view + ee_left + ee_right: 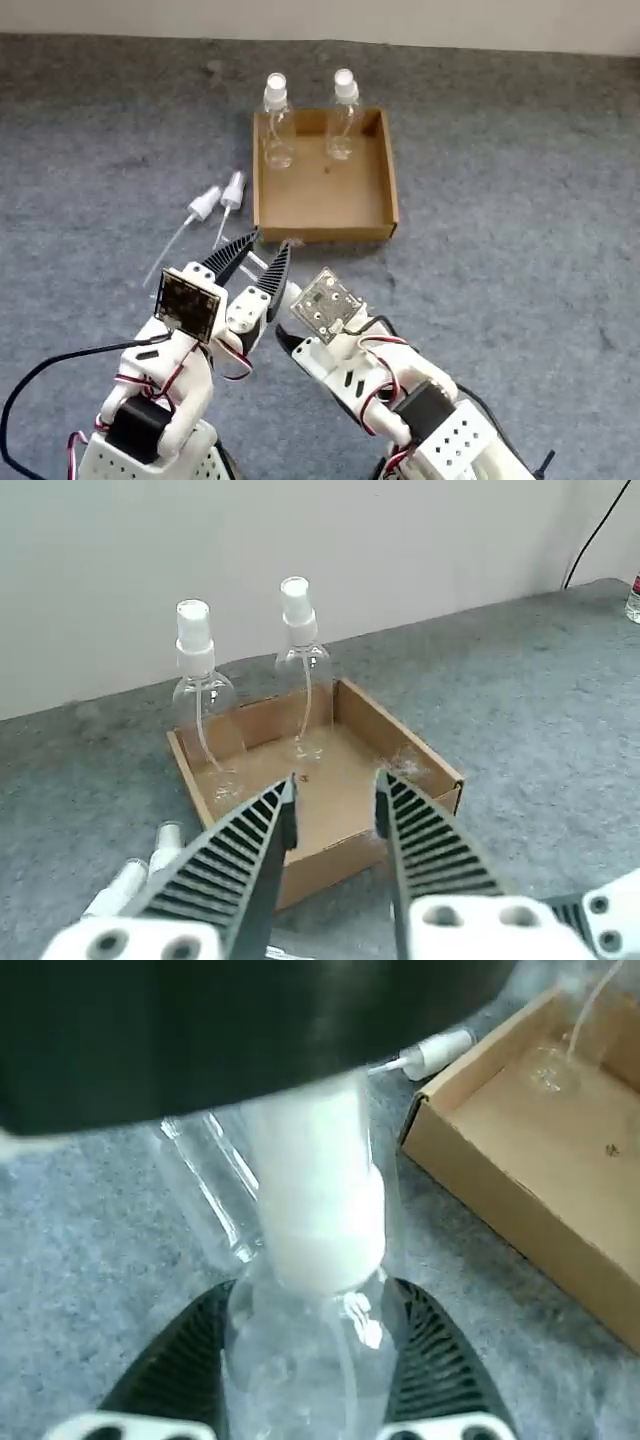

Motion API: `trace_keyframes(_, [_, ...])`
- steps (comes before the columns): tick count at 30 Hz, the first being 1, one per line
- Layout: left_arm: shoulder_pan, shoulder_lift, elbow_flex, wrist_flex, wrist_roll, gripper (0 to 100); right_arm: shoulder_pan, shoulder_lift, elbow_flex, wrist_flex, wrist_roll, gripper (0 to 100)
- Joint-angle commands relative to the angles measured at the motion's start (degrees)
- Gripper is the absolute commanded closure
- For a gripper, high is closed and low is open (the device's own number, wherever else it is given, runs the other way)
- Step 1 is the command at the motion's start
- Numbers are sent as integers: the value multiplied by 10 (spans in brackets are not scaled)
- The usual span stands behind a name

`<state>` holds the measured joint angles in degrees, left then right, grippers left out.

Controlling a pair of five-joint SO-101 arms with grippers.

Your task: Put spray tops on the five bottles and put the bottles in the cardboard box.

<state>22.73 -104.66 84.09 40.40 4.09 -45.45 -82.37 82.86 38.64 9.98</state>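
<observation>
Two bottles point(278, 125) upright inside the cardboard box point(325, 233), side by side along its far wall, not touching, each with a white spray top on. Two loose spray tops point(205, 204) flat on the grey worktop point(520, 200) just outside the box's left wall, close together, thin tubes trailing away from the box. Left claw point(268, 243) spread, nothing between its fingers, just outside the box's near wall by the near-left corner, tips aimed at the box. Right claw point(310, 1300) pinching a third bottle point(300, 1370) by its clear body, outside the box, near its near wall. White top point(320, 1210) at that bottle's neck; cannot tell whether fully seated.
</observation>
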Motion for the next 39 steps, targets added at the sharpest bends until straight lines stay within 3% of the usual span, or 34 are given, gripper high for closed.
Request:
trace_keyframes(1, [10, 1, -2, 10, -8, 874, -3, -14, -29, -3, 2, 995])
trace_keyframes(10, [-15, 1, -2, 9, -9, 874, 4, -11, -35, 0, 2, 995])
trace_keyframes(22, [-15, 1, -19, 12, -9, 874, 141, 2, -120, -3, -40, 995])
trace_keyframes(30, [-13, 1, -21, 13, -9, 870, 161, 230, -309, -3, -44, 995])
trace_keyframes(34, [7, 1, -23, 27, -58, 870, 158, 346, -429, -3, -44, 995])
trace_keyframes(39, [24, 1, -54, 68, -62, 870, 160, 461, -546, -1, -44, 995])
